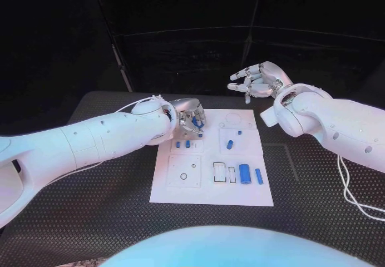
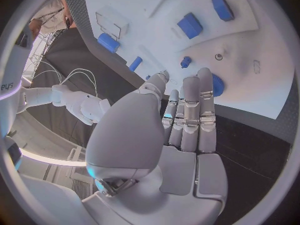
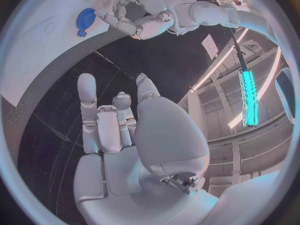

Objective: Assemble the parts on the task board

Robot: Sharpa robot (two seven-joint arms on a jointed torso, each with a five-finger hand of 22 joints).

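Observation:
The white task board [image 1: 183, 192] lies in the middle of the black table. My left hand [image 1: 188, 118] hovers over its far left part with the fingers stretched out straight [image 2: 190, 112]. Their tips reach a round blue part [image 2: 217, 84], partly hidden behind them; nothing sits between thumb and fingers. The same round part [image 3: 86, 19] lies flat on the board beside the left hand [image 3: 134, 15]. More blue parts lie on the board: a short peg [image 1: 230, 144] and two longer pieces [image 1: 243, 171] near the middle right. My right hand [image 1: 257, 78] is raised beyond the far right corner, fingers apart and empty.
Two small blue parts [image 1: 183, 144] stand in the board just below my left hand. Outlined recesses [image 1: 219, 170] sit in the board's near half. Bare black table [image 1: 96, 222] surrounds the board. A white cable [image 1: 349, 189] hangs by the right arm.

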